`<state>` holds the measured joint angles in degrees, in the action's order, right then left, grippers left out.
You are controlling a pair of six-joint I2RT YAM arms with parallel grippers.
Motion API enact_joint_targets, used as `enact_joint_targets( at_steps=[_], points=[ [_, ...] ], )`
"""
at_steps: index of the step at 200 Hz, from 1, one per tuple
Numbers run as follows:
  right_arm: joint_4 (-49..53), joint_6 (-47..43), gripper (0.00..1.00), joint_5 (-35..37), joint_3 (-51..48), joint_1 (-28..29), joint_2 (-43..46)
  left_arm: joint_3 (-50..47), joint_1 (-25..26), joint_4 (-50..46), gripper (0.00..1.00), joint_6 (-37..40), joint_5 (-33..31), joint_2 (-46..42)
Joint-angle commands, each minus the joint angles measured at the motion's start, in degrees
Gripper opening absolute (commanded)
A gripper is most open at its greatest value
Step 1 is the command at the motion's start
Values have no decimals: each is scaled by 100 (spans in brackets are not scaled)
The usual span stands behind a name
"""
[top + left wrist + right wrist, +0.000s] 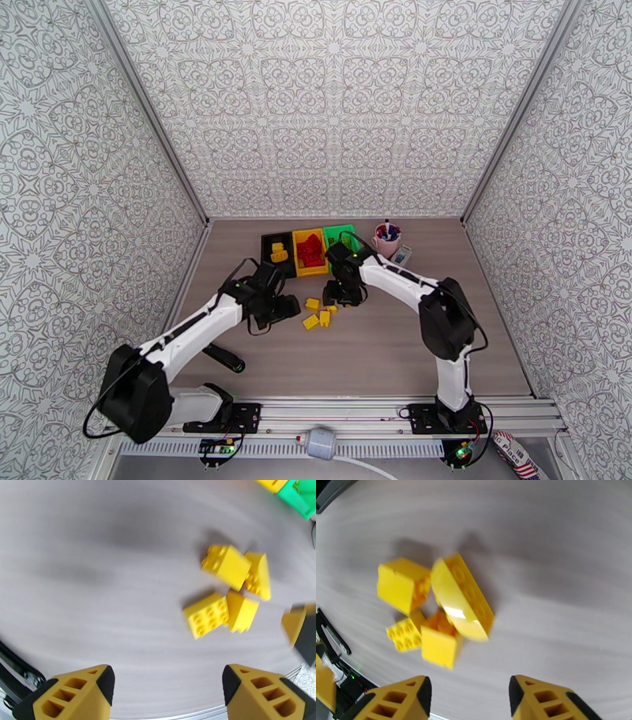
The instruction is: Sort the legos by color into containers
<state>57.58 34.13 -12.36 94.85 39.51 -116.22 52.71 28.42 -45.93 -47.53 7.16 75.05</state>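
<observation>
Left tool [168, 685] and right tool [470, 695], both open and empty, hang over a cluster of yellow legos [227, 590] mid-counter [379, 347]; behind them, black bin [267, 241], yellow bin [297, 245] and green bin [340, 230] sit side by side.

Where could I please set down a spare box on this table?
Free: the table strip between the yellow bricks and the front rail, and the back left corner beside the black bin. Crowded: the middle, where left gripper and right gripper sit by the bricks, and from that bin to the pink cup.
</observation>
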Motion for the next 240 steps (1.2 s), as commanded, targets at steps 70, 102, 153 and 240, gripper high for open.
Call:
enact_joint_targets(
  at_steps=[70, 102, 153, 240],
  points=[
    [482, -570, 58, -333, 1105, -88, -1006, -254, 90, 181, 78, -401, -149, -339],
    [482, -600, 55, -300, 1243, -148, -1221, -227, 96, 140, 78, -410, -149, -319],
    [329, -557, 46, -380, 1187, -302, -1424, -201, 59, 36, 78, -392, -127, -339],
    [-16, -469, 28, -443, 655, -320, -1156, -151, -55, 64, 78, -398, 10, -303]
  ],
)
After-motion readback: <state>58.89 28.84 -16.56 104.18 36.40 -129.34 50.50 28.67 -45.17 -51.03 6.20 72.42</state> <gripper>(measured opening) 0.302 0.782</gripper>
